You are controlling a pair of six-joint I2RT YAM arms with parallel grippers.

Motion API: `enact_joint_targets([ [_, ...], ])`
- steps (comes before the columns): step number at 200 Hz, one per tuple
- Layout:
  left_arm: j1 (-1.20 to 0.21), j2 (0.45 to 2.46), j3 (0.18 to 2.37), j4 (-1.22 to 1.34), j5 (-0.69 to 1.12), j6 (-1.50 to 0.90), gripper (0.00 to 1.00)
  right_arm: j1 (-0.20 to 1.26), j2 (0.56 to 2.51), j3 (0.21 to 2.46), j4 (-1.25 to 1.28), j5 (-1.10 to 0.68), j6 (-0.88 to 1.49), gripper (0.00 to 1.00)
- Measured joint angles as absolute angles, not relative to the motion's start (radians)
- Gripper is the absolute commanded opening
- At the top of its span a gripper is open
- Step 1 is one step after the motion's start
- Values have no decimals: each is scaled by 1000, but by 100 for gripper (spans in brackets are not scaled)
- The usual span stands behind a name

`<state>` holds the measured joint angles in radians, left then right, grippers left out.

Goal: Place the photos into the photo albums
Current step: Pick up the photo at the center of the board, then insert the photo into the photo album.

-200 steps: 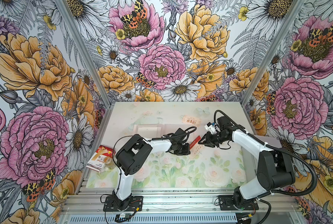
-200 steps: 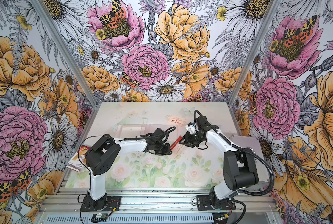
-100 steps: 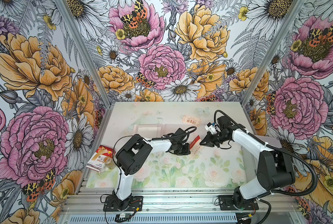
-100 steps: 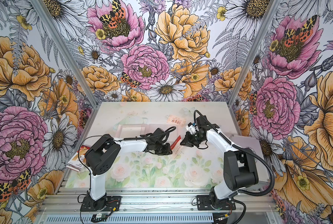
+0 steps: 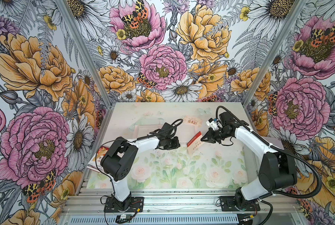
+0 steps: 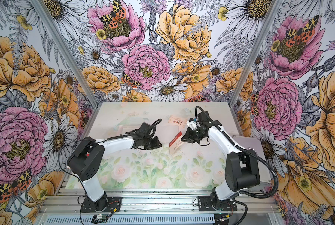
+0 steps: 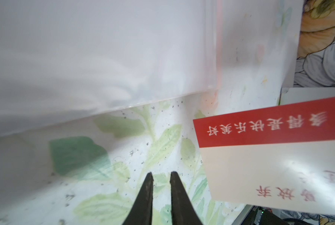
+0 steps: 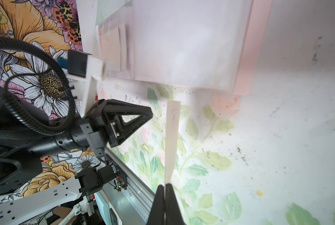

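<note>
The photo album (image 5: 147, 127) lies open at the table's middle back, pale pink, its clear sleeve pages (image 7: 104, 58) facing up; its pink edge (image 8: 248, 58) shows in the right wrist view. My right gripper (image 5: 202, 139) (image 8: 165, 185) is shut on one edge of a red-and-cream photo (image 5: 194, 144) (image 6: 176, 143) (image 7: 270, 155), which hangs tilted just right of the album and appears edge-on (image 8: 171, 136) from the right wrist. My left gripper (image 5: 178, 143) (image 7: 160, 175) hovers low at the album's near right corner, its jaws a little apart with nothing between them. A second photo (image 5: 193, 121) lies flat behind.
A red-and-white box (image 5: 98, 158) sits at the table's left edge behind the left arm. A silver case (image 6: 250, 144) lies at the right edge under the right arm. The two grippers face each other closely, with the held card between them.
My right gripper's jaws have closed on the red-and-cream photo. My left arm has moved back to the left, away from the photo; my right arm has stayed almost in place.
</note>
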<state>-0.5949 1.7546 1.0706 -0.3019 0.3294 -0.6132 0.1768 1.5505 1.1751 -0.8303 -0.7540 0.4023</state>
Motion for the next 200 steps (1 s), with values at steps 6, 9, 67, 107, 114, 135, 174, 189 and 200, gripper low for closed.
enact_joint_targets([
  [6,-580,1732,1066,-302,329,-610,20,177,1551,1181,-830,-755,402,0],
  [9,-572,1723,1064,-302,329,-607,20,177,1551,1184,-830,-755,402,0],
  [67,-396,1576,1000,-328,326,-566,21,181,1551,1248,-838,-757,403,0],
  [107,-261,1523,973,-357,332,-539,22,213,1558,1315,-838,-753,403,0],
  [114,-239,1514,970,-365,335,-534,22,220,1564,1329,-837,-751,403,0],
  [135,-181,1499,968,-381,356,-523,22,238,1589,1365,-832,-742,408,0],
  [174,-101,1483,967,-395,389,-513,22,278,1657,1413,-786,-715,448,0],
  [189,-75,1483,967,-396,399,-508,22,303,1684,1417,-749,-695,476,0],
  [200,-60,1483,967,-397,404,-505,22,323,1702,1417,-719,-678,494,0],
])
